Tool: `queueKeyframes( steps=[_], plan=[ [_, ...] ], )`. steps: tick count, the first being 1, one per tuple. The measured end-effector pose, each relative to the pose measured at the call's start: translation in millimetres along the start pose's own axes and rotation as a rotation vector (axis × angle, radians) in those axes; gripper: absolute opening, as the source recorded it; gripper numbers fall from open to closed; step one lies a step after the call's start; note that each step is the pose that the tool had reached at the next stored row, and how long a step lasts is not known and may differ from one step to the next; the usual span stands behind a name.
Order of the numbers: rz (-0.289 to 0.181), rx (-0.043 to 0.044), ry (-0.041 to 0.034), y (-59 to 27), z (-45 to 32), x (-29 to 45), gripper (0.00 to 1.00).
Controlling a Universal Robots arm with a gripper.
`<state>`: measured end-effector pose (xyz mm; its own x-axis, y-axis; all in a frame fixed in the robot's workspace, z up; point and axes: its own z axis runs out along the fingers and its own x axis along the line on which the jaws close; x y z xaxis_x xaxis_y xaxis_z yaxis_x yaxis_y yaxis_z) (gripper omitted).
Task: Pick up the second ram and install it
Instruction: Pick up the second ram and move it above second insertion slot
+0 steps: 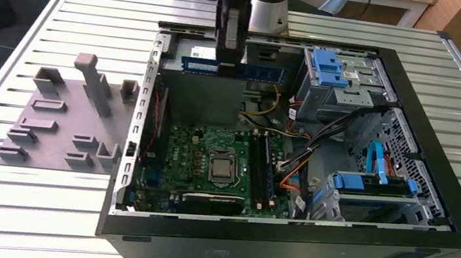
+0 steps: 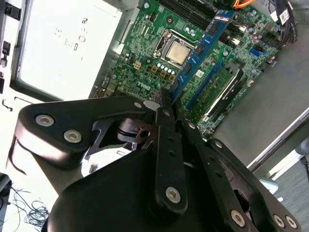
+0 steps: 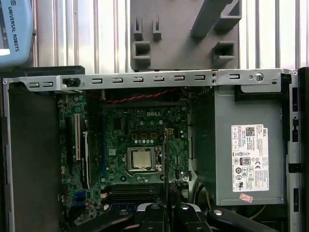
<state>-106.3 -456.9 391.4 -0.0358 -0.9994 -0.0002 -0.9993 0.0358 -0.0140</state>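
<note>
Black two-fingered gripper (image 2: 166, 104) sat closest in the second wrist view, its fingers pinched tight near the middle of the second ram (image 2: 203, 48), a long, narrow blue circuit-board stick carrying black chips. Below lay the slatted metal table (image 1: 78, 11), then the open black computer case (image 1: 287, 245), then the square green motherboard (image 1: 209, 159) on the case floor. In the exterior view the stick hung level in the air above the open case, clear of the motherboard.
</note>
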Motion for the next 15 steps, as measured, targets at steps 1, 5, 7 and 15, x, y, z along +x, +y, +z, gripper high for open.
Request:
queueKeyframes(
  steps=[1, 5, 7, 15],
  plan=[
    [0.000, 0.0000, -0.0001, -1.3, 0.0, 0.0, 0.14],
    [0.000, 0.0000, 0.0000, -6.8, 0.1, -0.2, 0.14],
    [0.000, 0.0000, 0.0000, -9.4, 0.1, -0.3, 0.14],
    [0.000, 0.0000, 0.0000, -20.4, 0.3, -0.7, 0.14]
  ],
)
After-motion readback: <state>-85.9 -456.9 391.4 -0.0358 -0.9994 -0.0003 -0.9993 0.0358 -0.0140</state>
